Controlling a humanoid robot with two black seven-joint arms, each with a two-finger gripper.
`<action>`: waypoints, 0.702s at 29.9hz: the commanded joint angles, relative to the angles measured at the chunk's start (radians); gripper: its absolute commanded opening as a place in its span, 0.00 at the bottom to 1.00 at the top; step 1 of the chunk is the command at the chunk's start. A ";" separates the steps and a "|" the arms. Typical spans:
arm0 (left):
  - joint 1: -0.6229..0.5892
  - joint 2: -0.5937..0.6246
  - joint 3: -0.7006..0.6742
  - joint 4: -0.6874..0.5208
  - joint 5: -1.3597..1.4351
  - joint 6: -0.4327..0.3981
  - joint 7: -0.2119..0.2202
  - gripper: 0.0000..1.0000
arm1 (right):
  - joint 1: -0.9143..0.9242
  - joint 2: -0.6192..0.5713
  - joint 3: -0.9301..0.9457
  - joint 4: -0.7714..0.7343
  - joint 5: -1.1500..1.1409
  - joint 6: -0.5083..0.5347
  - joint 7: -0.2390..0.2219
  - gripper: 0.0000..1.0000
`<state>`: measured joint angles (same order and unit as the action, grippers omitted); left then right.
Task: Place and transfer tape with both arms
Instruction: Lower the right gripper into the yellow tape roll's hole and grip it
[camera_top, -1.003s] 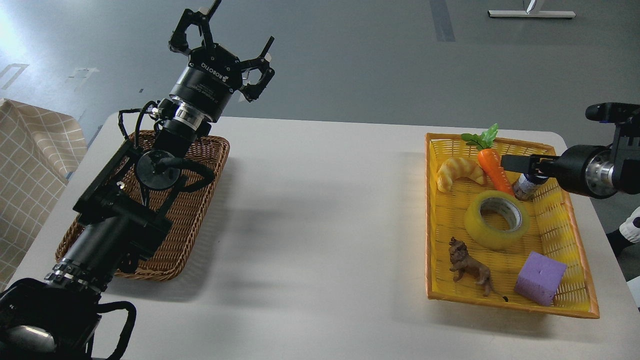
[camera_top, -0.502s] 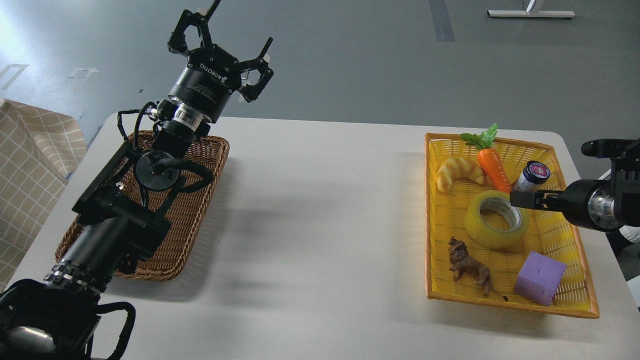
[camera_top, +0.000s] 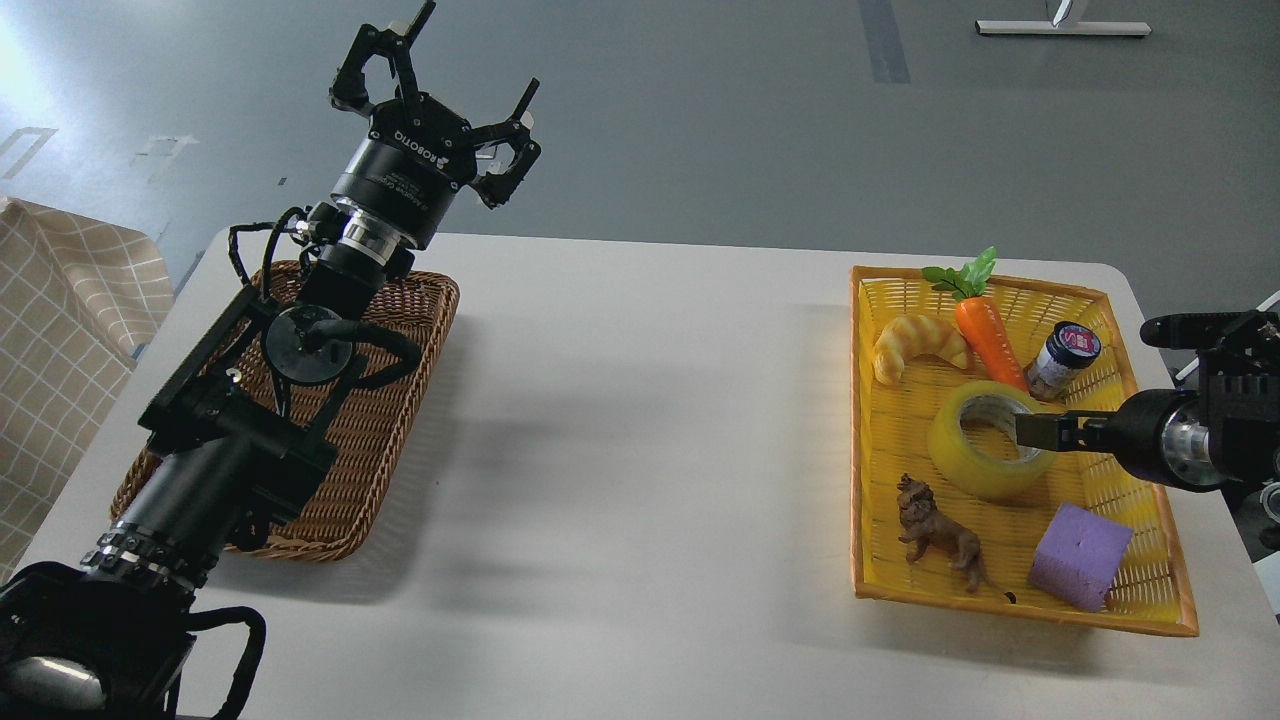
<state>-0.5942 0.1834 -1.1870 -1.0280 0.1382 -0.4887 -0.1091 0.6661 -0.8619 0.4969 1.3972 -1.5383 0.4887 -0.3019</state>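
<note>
The tape (camera_top: 962, 466), a yellow translucent roll with a grey-white core, lies flat in the middle of the yellow tray (camera_top: 858, 430) at the table's right. My right gripper (camera_top: 1040, 432) comes in from the right edge. Its dark tip is at the roll's right rim, over the core opening. It is seen side-on, so its fingers cannot be told apart. My left gripper (camera_top: 430, 95) is raised high above the table's far left edge, fingers spread open and empty, far from the tape.
A brown wicker basket (camera_top: 390, 420) sits under my left arm. The tray also holds a croissant (camera_top: 918, 343), a carrot (camera_top: 985, 340), a small jar (camera_top: 1062, 358), a lion figure (camera_top: 938, 535) and a purple foam cube (camera_top: 1080, 555).
My right gripper has moved from beside the carrot and jar toward me, down to the tape's right rim. My left arm has shifted slightly left.
</note>
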 joint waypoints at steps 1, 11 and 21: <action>-0.001 -0.001 0.000 0.000 0.000 0.000 0.000 0.98 | -0.002 0.001 0.000 -0.004 -0.008 0.000 0.000 0.79; -0.001 0.001 0.000 0.000 0.000 0.000 0.000 0.98 | -0.008 0.043 0.002 -0.050 -0.008 0.000 0.000 0.78; -0.001 0.002 0.000 0.000 0.000 0.000 0.000 0.98 | -0.008 0.066 0.002 -0.075 -0.006 0.000 0.000 0.69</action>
<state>-0.5950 0.1847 -1.1874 -1.0281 0.1381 -0.4887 -0.1090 0.6580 -0.8005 0.4986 1.3321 -1.5463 0.4887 -0.3024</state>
